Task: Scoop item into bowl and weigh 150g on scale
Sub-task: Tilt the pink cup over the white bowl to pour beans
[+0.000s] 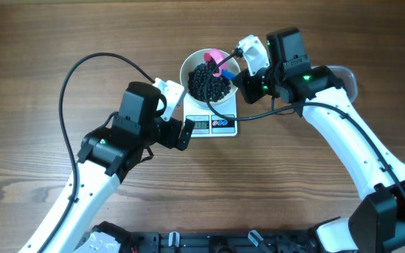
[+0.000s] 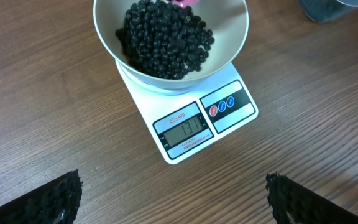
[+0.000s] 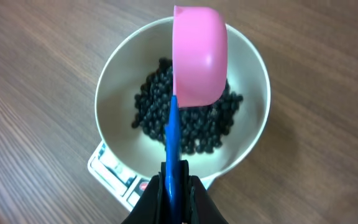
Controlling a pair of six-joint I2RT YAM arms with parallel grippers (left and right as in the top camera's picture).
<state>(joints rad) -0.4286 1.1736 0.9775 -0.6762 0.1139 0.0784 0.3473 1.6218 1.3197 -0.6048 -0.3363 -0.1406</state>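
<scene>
Pellets (image 1: 209, 83) heaped black in the white bowl (image 1: 188, 65) at upper centre of the overhead view, the bowl seated on the kitchen scale (image 1: 213, 125), display (image 2: 184, 129) reading what looks like 131. Right pincer (image 3: 176, 186) clamped tight on the blue handle (image 3: 173, 137) of a pink scoop (image 3: 197, 56), held above the pellets. Left pincer (image 2: 173, 182) spread wide, gripping nothing, just left of the scale, fingers (image 2: 55, 199) at the lower corners of the left wrist view over the wooden bench (image 2: 42, 124).
</scene>
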